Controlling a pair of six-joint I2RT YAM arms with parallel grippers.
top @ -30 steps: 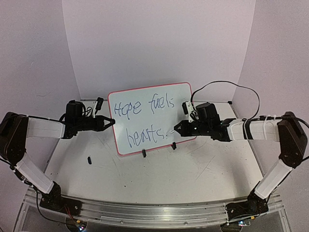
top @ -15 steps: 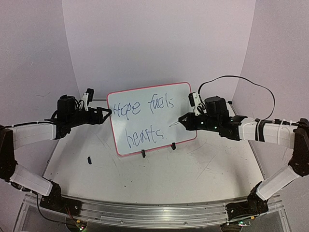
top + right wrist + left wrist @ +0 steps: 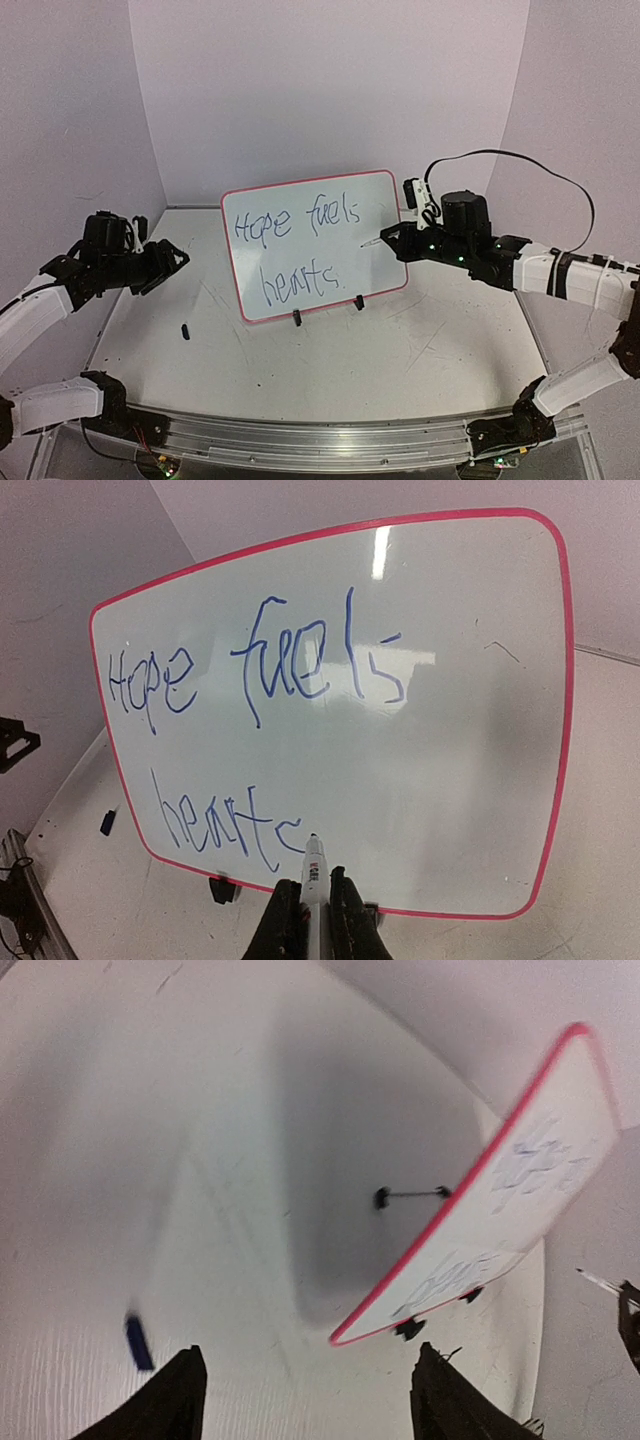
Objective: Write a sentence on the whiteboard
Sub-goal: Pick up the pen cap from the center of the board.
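The whiteboard (image 3: 385, 235), red-rimmed on two black clip feet, stands tilted at the table's middle. The sentence (image 3: 295, 222) in blue marker reads "Hope fuels hearts" over two lines (image 3: 260, 670). My right gripper (image 3: 392, 241) is shut on a white marker (image 3: 314, 865), which points at the whiteboard (image 3: 450, 730) just past the last letter. Whether its tip touches the board cannot be told. My left gripper (image 3: 172, 262) hangs open and empty, well left of the board. In the left wrist view its dark fingers (image 3: 185, 1400) frame bare table, with the whiteboard (image 3: 520, 1200) off to the right.
A small dark marker cap (image 3: 185, 330) lies on the scratched white table (image 3: 400, 350) left of the board, also seen as a blue cap (image 3: 138, 1342). A black cable (image 3: 500, 155) arcs above the right wrist. White walls close in the back and sides.
My left gripper opened, let go of the board's left edge and drew back to the left. My right gripper moved up and to the right with the marker.
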